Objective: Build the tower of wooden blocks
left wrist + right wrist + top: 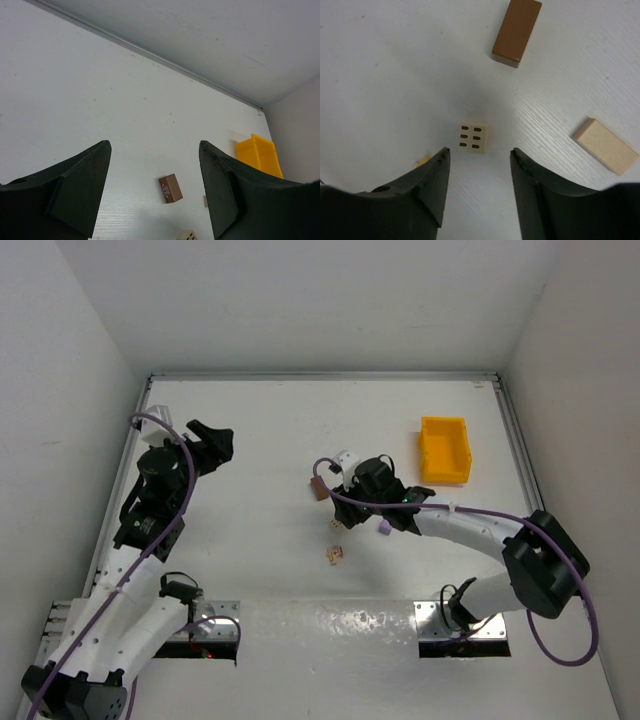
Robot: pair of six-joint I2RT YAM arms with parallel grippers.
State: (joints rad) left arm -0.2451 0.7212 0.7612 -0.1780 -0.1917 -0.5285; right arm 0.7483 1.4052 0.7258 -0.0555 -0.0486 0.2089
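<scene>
– Tower status, claws?
– None yet: dotted block (472, 138) lies on table (395, 60) just ahead of spread, empty right claw (479, 156); brown block (516, 32) and plain block (605, 146) near. Left claw (154, 147) spread, empty
– Handling?
– Light, stiff, smooth wood (probably slippy), pinch flat sides. Right wrist view gives the dots clearly; top view alone shows left claw well apart

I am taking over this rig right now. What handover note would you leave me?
Left gripper: open, empty, away from the blocks.
Right gripper: open, empty; the dotted block lies on the table just ahead of its fingertips.
Brown block and plain tan block lie flat nearby, each apart.
Done: nothing stacked yet.
Left: the whole tower.
</scene>
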